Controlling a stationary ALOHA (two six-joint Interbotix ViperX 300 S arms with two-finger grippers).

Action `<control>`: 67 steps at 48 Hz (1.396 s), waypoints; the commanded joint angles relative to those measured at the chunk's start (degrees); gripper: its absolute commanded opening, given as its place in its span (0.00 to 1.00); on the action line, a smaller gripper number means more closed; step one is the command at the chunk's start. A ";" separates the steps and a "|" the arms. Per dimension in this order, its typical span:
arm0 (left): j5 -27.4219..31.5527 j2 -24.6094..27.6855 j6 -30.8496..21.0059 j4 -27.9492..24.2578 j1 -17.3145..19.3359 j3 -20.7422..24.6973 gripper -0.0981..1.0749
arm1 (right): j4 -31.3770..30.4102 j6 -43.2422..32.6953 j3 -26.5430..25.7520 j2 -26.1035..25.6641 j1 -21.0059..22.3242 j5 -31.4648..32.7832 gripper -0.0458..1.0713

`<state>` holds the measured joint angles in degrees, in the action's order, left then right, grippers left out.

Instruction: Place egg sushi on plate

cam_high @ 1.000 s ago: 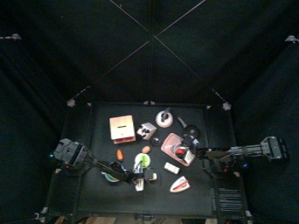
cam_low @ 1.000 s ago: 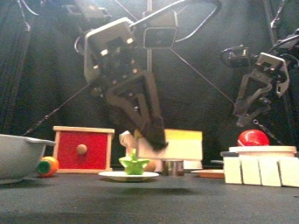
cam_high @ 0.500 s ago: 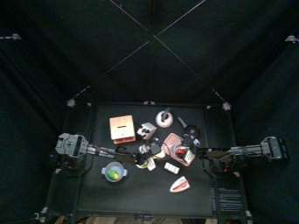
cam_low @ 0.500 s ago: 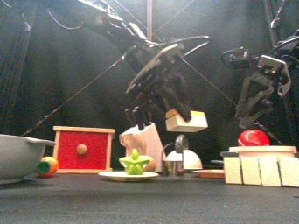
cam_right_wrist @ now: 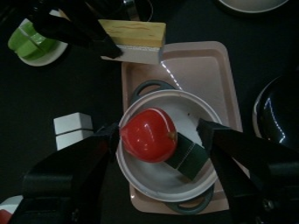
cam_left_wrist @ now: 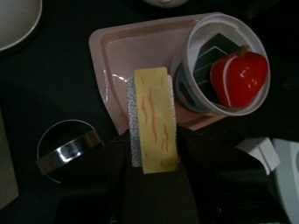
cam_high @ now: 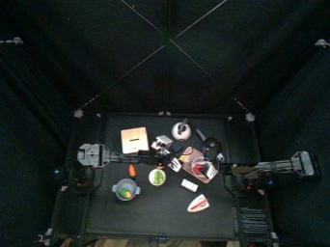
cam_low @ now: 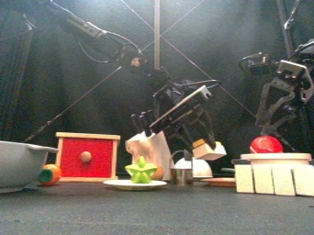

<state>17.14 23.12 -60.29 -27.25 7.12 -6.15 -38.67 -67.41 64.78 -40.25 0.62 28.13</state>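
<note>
The egg sushi [cam_left_wrist: 155, 114], a yellow slab on white rice, is held in my left gripper [cam_left_wrist: 155, 156], which is shut on it. It hangs over the near edge of the pale pink plate [cam_left_wrist: 121, 63]. In the front view the egg sushi [cam_low: 208, 150] sits well above the plate. A round bowl [cam_right_wrist: 198, 184] with a red piece [cam_right_wrist: 151, 136] stands on the plate [cam_right_wrist: 212, 72]. My right gripper [cam_right_wrist: 158, 147] is open, its jaws spread wide above that bowl. The egg sushi [cam_right_wrist: 132, 34] shows at the plate's far end in the right wrist view.
A red box [cam_low: 86, 156] stands back left, and a white dish with a green piece [cam_low: 138, 184] and a grey bowl [cam_low: 17, 162] stand front left. White blocks [cam_low: 273, 174] stand front right. A metal ring [cam_left_wrist: 63, 149] lies beside the plate. A toy iron [cam_high: 198, 203] lies near the front.
My left arm has carried the egg sushi from the front left up, across to the right and down over the plate. The right arm has barely moved.
</note>
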 commanded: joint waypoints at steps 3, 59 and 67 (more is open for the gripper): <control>-1.14 0.97 0.09 0.88 0.79 4.13 0.52 | 0.44 -0.09 0.00 -1.67 -0.18 0.00 0.94; -3.08 5.71 0.18 7.21 3.08 8.79 0.75 | 0.44 0.18 0.26 -2.37 -0.18 0.00 0.94; -3.08 5.71 0.18 7.21 3.08 8.79 0.76 | 0.35 0.18 0.26 -2.37 -0.18 0.00 0.94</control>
<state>14.50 29.88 -60.21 -20.04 9.93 0.62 -38.14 -67.32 65.57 -42.63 0.44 28.30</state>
